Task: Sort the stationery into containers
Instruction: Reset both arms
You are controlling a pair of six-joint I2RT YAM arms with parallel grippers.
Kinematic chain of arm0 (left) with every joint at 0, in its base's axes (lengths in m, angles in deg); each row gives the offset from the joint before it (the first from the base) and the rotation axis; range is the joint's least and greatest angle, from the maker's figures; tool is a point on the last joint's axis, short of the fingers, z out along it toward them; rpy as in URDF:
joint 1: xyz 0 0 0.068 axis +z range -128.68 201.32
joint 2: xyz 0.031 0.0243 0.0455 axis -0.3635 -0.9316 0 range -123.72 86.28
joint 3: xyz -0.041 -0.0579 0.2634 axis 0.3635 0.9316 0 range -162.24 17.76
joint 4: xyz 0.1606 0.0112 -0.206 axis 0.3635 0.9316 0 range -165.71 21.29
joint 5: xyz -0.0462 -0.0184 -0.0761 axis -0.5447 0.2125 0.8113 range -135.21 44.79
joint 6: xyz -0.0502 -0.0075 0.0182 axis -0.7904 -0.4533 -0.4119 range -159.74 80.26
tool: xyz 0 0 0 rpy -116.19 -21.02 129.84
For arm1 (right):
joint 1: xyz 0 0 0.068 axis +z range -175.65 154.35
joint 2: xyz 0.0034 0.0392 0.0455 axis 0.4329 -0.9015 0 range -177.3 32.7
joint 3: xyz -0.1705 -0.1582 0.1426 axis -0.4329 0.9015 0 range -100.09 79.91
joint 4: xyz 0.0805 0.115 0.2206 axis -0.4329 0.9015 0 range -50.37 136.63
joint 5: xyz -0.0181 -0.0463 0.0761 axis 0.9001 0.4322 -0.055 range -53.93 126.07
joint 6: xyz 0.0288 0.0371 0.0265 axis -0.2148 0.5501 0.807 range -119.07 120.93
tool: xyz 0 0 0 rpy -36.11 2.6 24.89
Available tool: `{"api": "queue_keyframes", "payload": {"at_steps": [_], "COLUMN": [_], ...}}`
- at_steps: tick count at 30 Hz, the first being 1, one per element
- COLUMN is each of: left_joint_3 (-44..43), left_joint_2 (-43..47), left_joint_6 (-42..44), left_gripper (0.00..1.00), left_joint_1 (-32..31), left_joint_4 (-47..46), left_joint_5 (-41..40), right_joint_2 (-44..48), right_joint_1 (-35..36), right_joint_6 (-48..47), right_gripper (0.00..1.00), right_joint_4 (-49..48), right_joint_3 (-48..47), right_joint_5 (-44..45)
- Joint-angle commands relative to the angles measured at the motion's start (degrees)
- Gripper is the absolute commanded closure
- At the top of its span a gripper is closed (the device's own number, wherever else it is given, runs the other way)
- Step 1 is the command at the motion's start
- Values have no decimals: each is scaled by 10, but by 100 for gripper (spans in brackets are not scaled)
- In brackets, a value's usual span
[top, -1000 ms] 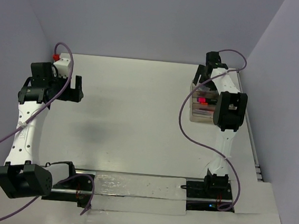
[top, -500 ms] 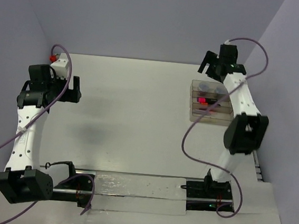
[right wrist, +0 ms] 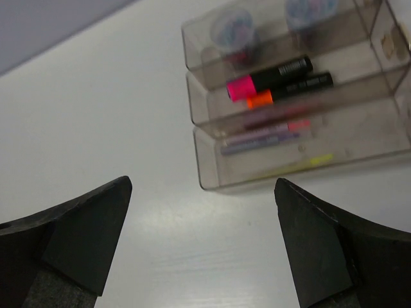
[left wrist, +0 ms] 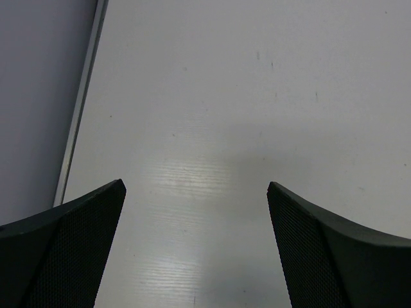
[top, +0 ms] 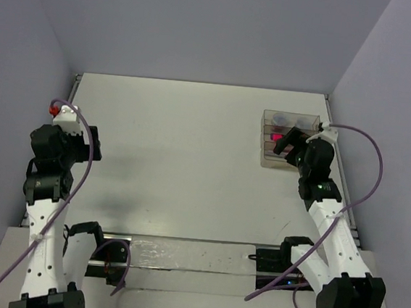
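Toward the far right corner of the tabletop (top: pixel 192 145) sits the clear tray (top: pixel 263 156), its three long compartments running side to side. The farthest compartment holds the two round grey-blue pieces (right wrist: pixel 232 31), standing apart from each other along its length. The middle compartment holds a pink-capped highlighter (right wrist: pixel 270 76) and an orange-capped highlighter (right wrist: pixel 292 88), lying side by side along the compartment with their caps toward the tray's left end. The nearest compartment holds the lilac marker (right wrist: pixel 257 138), with thin sticks (right wrist: pixel 282 120) lying lengthwise around it; one of these looks reddish and another pale yellow, though the blur keeps their exact number from being told.

The right gripper (right wrist: pixel 202 192) hangs above the table at the near side of the tray, facing its left end. Its jaws are spread wide, nothing lies between them, and they touch neither the tray nor its contents.

The left gripper (left wrist: pixel 194 192) is far from the tray, close to the left edge of the tabletop. Its jaws are likewise spread wide and empty, with only bare white surface showing between them in the left wrist view.
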Motion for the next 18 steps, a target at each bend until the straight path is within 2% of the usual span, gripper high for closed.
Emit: {"api": "queue_keyframes", "payload": {"at_steps": [1, 5, 8, 18], "left_joint_3": [31, 77, 85, 87], "left_joint_2": [38, 85, 97, 108], "left_joint_6": [-8, -9, -10, -6], "left_gripper": [1, 1, 1, 1], "left_joint_1": [8, 20, 29, 47], "left_joint_4": [-53, -76, -78, -75], "left_joint_5": [-19, -20, -19, -1], "right_joint_2": [77, 179, 218, 175], "right_joint_1": [10, 11, 11, 11], "right_joint_6": [24, 16, 21, 24], "right_gripper": [0, 0, 0, 0], "right_joint_4": [2, 16, 5, 9], "right_joint_3": [49, 113, 139, 118], "right_joint_5": [26, 25, 22, 20]}}
